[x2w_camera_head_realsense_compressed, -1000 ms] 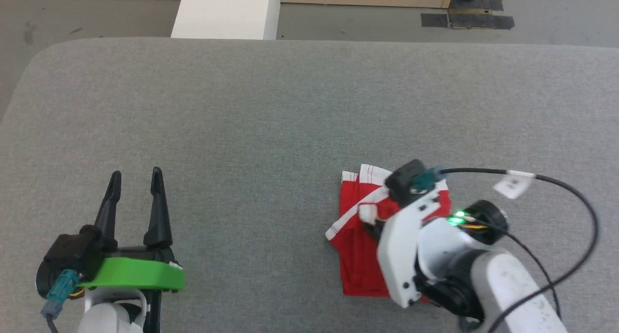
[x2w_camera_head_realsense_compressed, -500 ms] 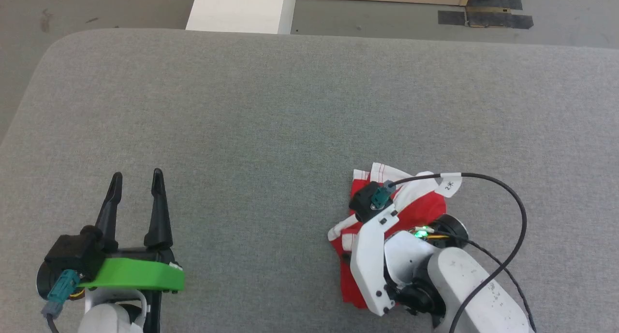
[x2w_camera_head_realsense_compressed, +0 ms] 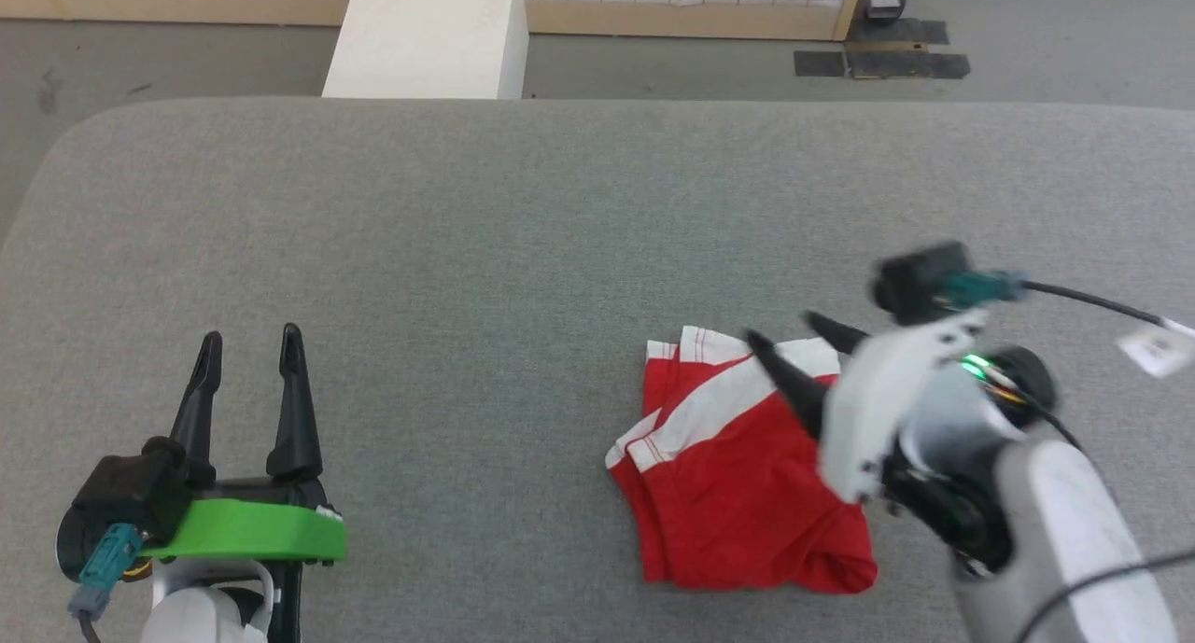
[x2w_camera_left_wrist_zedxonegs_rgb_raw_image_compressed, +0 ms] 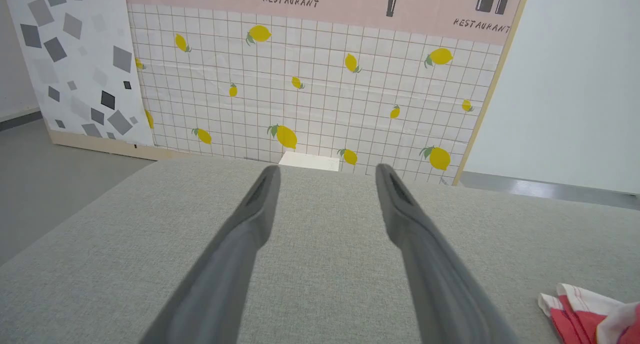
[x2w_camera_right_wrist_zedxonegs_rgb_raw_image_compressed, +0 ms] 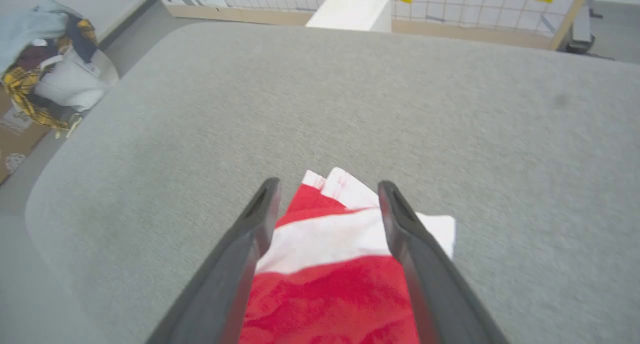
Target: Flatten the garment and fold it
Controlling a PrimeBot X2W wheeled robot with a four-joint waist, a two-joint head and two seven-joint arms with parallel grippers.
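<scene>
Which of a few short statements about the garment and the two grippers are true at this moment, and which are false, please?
1. The right gripper is open and holds nothing. True.
2. The garment lies spread out in a single flat layer. False: it lies folded over in layers, with its white bands overlapping at the far end.
3. The left gripper is open and well apart from the garment. True.
4. The garment rests on a bare wooden table. False: it rests on a grey fabric surface.
5. A white block stands on the floor beyond the far edge of the grey fabric surface. True.
</scene>
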